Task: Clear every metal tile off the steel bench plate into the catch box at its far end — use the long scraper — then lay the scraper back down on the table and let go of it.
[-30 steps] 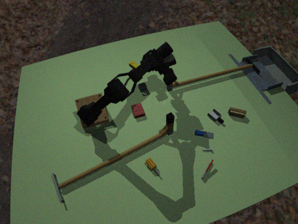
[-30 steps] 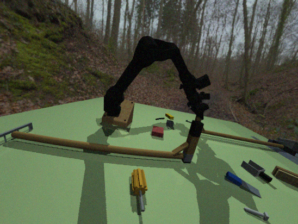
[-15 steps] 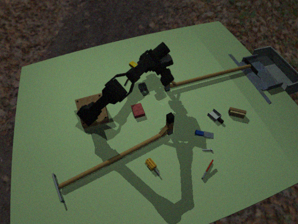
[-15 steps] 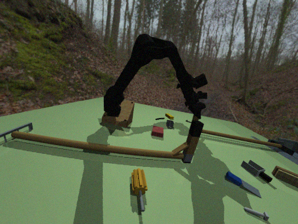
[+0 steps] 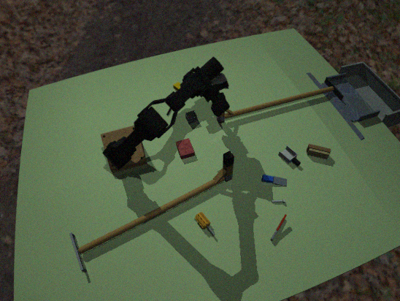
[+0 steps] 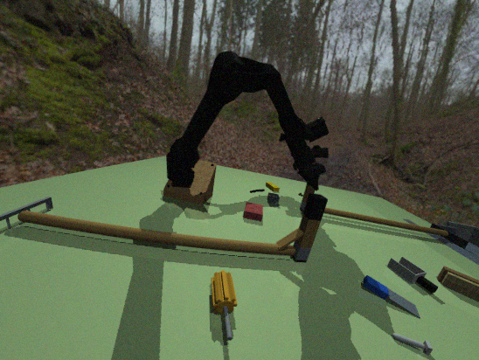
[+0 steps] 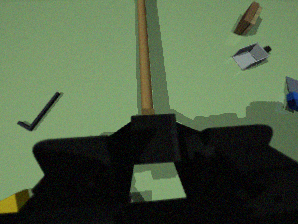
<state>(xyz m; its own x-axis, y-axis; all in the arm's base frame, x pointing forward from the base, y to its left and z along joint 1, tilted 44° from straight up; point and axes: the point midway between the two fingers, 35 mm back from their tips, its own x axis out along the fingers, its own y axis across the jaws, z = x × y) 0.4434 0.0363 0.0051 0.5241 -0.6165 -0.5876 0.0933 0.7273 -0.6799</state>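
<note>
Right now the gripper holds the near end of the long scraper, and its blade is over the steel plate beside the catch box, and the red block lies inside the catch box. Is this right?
Not quite. The red block is not in the catch box; it lies on the table near the arm's base, as the top view shows. The rest holds: the gripper holds the scraper's near end, and its blade is over the steel plate beside the box.

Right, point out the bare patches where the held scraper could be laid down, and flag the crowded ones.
Free: mat beyond the held scraper, and the near corner past the red screwdriver. Crowded: between the second scraper and the catch box, with the blue knife and wooden block; also around the red block.
</note>
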